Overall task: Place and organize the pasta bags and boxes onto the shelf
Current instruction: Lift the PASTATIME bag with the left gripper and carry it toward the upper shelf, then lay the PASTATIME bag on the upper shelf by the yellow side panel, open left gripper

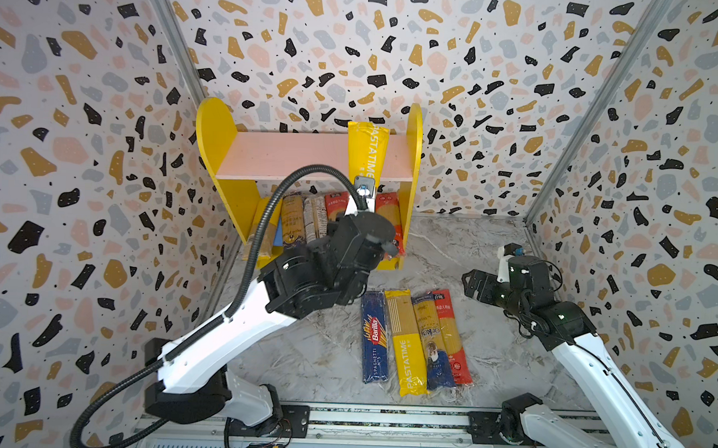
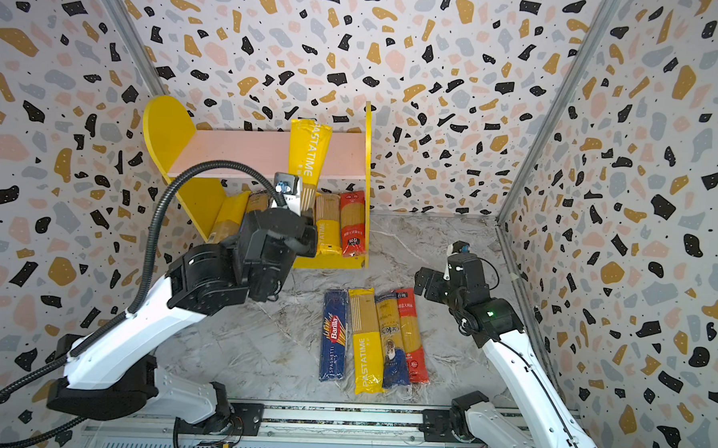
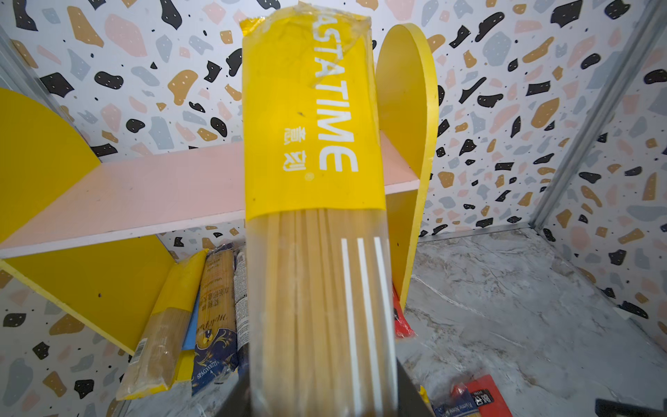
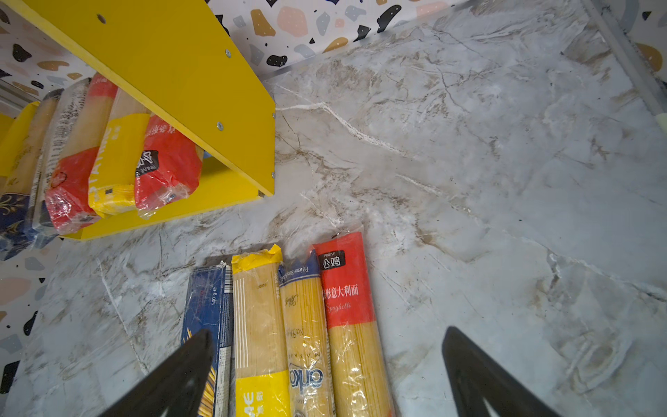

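Yellow pasta pack (image 1: pixel 366 150), clamped at its lower end by left tool (image 3: pixel 321 397), may snag the shelf's pink board (image 1: pixel 289 155); right tool (image 4: pixel 329 334) apart.

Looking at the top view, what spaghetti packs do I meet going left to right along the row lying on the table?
dark blue Barilla pack → yellow Pastatime pack → clear pack with a blue end → red pack

Eleven packs (image 1: pixel 406 343): four on the counter (image 1: pixel 301 355), six in the shelf (image 1: pixel 215 135), one yellow pack (image 1: pixel 366 150) in the left hand (image 3: pixel 321 400).
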You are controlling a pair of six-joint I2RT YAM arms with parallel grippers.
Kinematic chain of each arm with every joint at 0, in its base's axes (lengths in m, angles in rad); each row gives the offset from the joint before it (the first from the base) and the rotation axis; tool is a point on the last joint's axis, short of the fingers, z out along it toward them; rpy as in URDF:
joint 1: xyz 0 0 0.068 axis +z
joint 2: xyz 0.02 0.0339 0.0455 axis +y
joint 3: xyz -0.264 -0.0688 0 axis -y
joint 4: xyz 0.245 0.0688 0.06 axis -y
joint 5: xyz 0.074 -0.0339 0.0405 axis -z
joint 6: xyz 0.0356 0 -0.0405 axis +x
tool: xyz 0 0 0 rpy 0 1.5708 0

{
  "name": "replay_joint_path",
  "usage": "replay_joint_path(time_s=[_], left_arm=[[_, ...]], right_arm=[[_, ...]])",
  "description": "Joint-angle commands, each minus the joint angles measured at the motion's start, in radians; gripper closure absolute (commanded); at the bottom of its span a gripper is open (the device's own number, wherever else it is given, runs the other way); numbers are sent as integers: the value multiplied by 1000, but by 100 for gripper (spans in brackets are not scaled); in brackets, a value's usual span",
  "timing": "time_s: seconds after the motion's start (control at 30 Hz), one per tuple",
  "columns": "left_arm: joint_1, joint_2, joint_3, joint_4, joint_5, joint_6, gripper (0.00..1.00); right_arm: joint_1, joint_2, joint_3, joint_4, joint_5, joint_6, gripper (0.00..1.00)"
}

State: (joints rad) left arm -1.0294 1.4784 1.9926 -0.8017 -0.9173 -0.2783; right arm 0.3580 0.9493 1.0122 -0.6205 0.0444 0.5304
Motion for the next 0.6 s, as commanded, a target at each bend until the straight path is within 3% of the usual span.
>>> replay_joint_path(time_s=[0.0, 0.17, 0.3, 0.43, 0.57], left_arm=[[90, 80, 196, 139, 104, 98, 100], [203, 281, 493, 119, 192, 130, 100], [305, 328, 469, 217, 333, 76, 100], [353, 357, 424, 307, 383, 40, 100], [384, 424, 491, 331, 445, 11, 100]], right_arm=[[-5, 2, 53, -2, 0, -16, 1], [-6, 21, 80, -5, -1, -20, 1], [-8, 46, 102, -17, 8, -23, 1], [-8, 60, 123, -34, 26, -29, 1], [-12, 73, 135, -53, 37, -33, 1]])
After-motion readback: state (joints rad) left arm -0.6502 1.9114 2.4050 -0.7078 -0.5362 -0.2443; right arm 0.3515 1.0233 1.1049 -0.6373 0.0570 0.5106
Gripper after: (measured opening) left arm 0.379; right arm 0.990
